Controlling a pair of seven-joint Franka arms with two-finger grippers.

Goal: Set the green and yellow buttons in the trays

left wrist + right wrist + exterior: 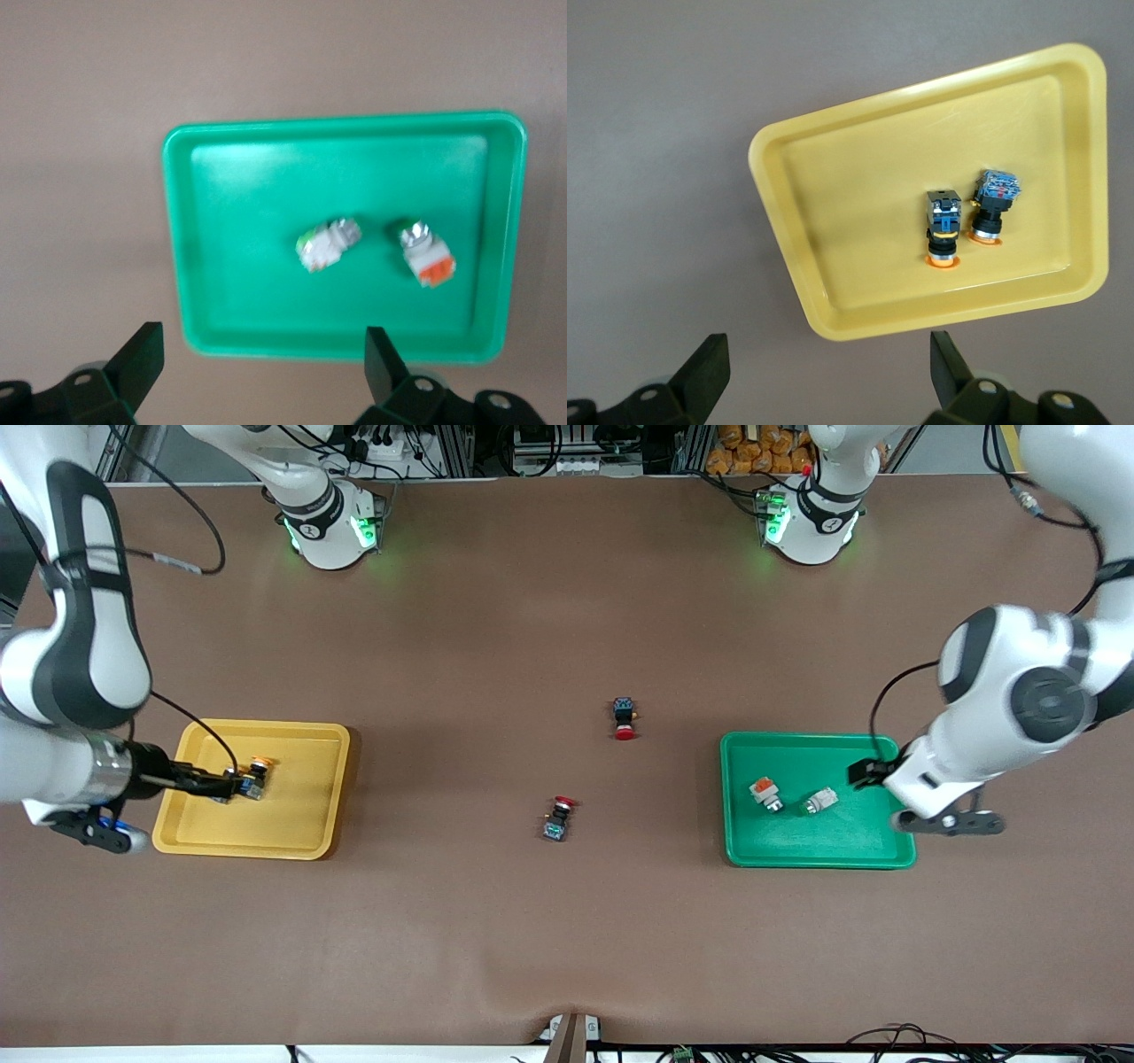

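A wide brown table point(496, 646) fills nearly the whole front view, its cover rippling slightly at 6 o'clock. Along the 12 o'clock edge run tangled black cables point(390, 447) and metal framing, with a pile of orange packets point(753, 450) toward 1 o'clock. Lighting is even and soft.
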